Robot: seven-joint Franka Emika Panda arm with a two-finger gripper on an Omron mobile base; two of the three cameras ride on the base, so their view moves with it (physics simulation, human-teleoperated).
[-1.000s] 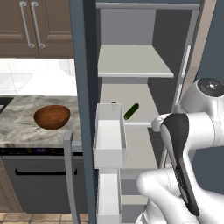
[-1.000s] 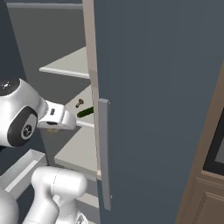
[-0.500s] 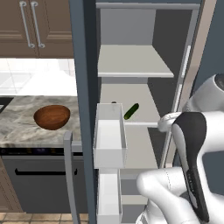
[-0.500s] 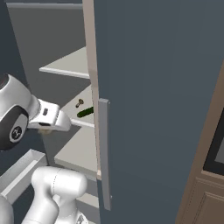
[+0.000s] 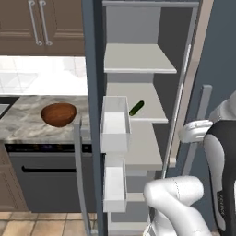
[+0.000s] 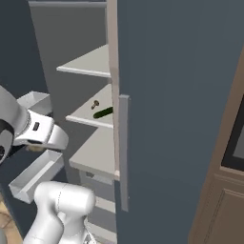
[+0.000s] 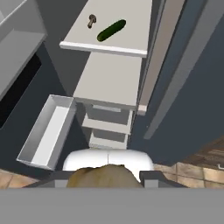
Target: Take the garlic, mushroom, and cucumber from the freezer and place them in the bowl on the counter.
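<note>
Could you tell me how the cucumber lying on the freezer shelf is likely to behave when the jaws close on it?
The cucumber looks like a smooth, round-ended cylinder lying flat on the shelf, so it may roll if nudged sideways. Its glossy skin could be slippery. It appears straight and firm, so probably stiff rather than floppy.

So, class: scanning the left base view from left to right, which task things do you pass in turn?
The bowl on the counter → white door bin → the cucumber on the freezer shelf.
</note>
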